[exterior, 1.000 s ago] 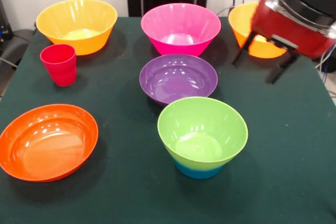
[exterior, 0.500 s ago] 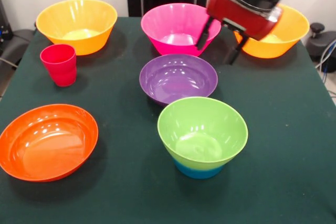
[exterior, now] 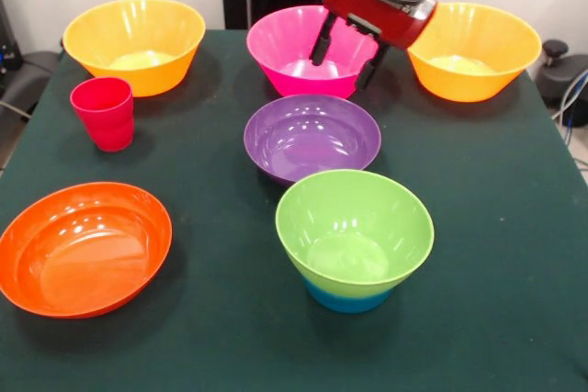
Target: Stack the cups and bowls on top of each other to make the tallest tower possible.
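The gripper (exterior: 344, 50) has swung left from the right yellow bowl (exterior: 473, 50) and hangs open, empty, high above the purple bowl, in front of the pink one. Judged step: picking pink. Next: reach it, close, carry it near onto the tower (exterior: 355, 238).

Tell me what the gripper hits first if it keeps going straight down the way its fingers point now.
Most likely the purple bowl. The gripper hangs open with its fingers angled down high over the bowl. With only the front view, depth is uncertain, so it might strike the rim first.
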